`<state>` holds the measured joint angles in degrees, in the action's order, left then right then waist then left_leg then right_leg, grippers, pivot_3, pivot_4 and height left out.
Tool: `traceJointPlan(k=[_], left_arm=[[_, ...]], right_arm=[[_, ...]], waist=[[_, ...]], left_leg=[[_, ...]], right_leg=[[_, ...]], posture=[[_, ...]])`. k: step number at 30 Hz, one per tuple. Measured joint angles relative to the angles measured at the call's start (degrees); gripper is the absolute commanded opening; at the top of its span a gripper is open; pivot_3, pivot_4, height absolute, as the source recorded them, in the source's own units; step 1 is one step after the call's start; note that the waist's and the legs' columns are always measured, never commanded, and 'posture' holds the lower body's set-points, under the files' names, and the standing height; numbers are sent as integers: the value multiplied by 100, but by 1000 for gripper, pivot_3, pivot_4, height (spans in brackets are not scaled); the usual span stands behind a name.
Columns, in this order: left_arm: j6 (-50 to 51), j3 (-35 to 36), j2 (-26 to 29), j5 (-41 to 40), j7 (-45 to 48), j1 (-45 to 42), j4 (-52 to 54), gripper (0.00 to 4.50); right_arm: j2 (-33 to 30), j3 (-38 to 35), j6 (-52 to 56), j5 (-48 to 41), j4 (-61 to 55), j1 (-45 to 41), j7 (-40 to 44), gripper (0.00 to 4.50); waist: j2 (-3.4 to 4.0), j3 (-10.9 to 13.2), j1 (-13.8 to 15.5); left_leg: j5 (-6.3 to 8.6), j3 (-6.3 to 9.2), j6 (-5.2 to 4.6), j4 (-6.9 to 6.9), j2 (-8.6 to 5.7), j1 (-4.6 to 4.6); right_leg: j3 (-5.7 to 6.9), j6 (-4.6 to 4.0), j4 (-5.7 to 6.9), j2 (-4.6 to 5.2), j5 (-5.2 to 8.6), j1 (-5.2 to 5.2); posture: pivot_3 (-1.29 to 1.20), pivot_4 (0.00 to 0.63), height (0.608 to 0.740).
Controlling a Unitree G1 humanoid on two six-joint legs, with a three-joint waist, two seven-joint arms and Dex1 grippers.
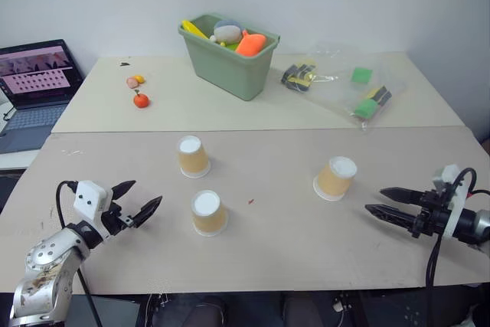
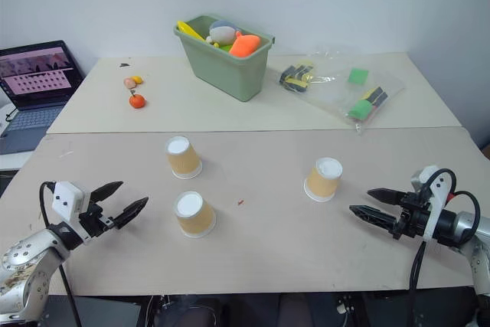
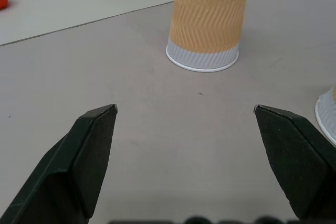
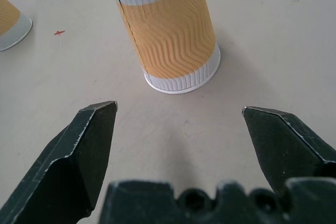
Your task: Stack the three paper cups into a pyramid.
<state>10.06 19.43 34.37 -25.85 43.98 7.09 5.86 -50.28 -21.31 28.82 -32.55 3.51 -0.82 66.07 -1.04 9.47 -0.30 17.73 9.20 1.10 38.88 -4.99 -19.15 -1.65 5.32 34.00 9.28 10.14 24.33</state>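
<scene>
Landmark: green plastic bin (image 1: pixel 230 63), rectangular, standing at the far middle of the pale tabletop (image 1: pixel 291 227); every place below is reckoned from it.
Bin contents: toy items in yellow, grey and orange show above its rim.
Far-left cup: small tapered paper cup with tan-orange ribbed sides and white base (image 1: pixel 192 156), upside down on its rim, nearer the robot than the bin and slightly to its left.
Near cup: a second identical tan-orange paper cup (image 1: pixel 208 212), also inverted, nearer still than the first, almost straight in front of the bin and well apart from it.
Right cup: the third tan-orange paper cup (image 1: pixel 335 178), inverted with its rim flat on the table, in front of the bin and to its right, well apart from the other two.
Pyramid: not built; all three cups stand separately on the table, none touching.
Left gripper (image 1: pixel 141 199): two black fingers spread wide, holding nothing, to the bin's near left, just beside the near cup without touching it.
Right gripper (image 1: pixel 380 201): fingers parted wide, empty, to the bin's near right, pointing at the right cup with a gap left between them.
Small orange round toy (image 1: pixel 141 99): left of the bin.
Clear plastic bag (image 1: pixel 348 86): right of the bin, with green and dark pieces inside.
Open laptop (image 1: pixel 34 89): far left of the bin.
</scene>
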Motion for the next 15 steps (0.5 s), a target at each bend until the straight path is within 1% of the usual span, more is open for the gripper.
traceJointPlan(k=[2, 4, 6, 8, 10, 15], left_arm=[[-7, -1, 2, -1, 14, 4, -1, 4461], [-89, -67, 154, -157, 590, 173, 86, 4461], [-82, -177, 439, -381, 1248, 311, 291, 4461], [-101, -231, 545, -469, 1551, 302, 464, 4461], [-102, -264, 624, -544, 1792, 304, 553, 4461], [-102, -323, 668, -575, 2041, 245, 548, 4461]], right_arm=[[-4, 0, 0, -1, -3, 2, 5, 4500], [-255, 17, 75, -58, -354, 241, 297, 4500], [-562, -36, 320, -422, -1146, 502, 670, 4500], [-628, -61, 434, -683, -1746, 530, 792, 4500], [-627, -69, 666, -1080, -2380, 580, 776, 4500], [-478, 131, 985, -1654, -3362, 550, 523, 4500]], waist=[[0, 0, -2], [9, 3, -5], [12, 5, -14], [11, 6, -19], [10, 6, -18], [9, 7, 14]], left_leg=[[0, 0, 0, 0, 0, 0], [1, 0, -1, -1, -2, -6], [2, 0, -4, -2, 3, -9], [3, 0, -4, -1, 4, -5], [3, -1, -5, -1, 6, -6], [3, 0, -5, 1, 4, -3]], right_leg=[[0, 0, 0, 0, 0, 0], [0, 2, 0, 2, 1, 6], [1, 1, -1, -1, 3, 10], [1, 7, -1, -1, 6, -1], [1, 49, -1, -1, 32, -8], [1, 48, -2, 0, 31, -3]], posture=[[0, 150, 740], [0, 150, 740], [0, 150, 740], [0, 150, 740], [0, 150, 740], [0, 150, 740]])
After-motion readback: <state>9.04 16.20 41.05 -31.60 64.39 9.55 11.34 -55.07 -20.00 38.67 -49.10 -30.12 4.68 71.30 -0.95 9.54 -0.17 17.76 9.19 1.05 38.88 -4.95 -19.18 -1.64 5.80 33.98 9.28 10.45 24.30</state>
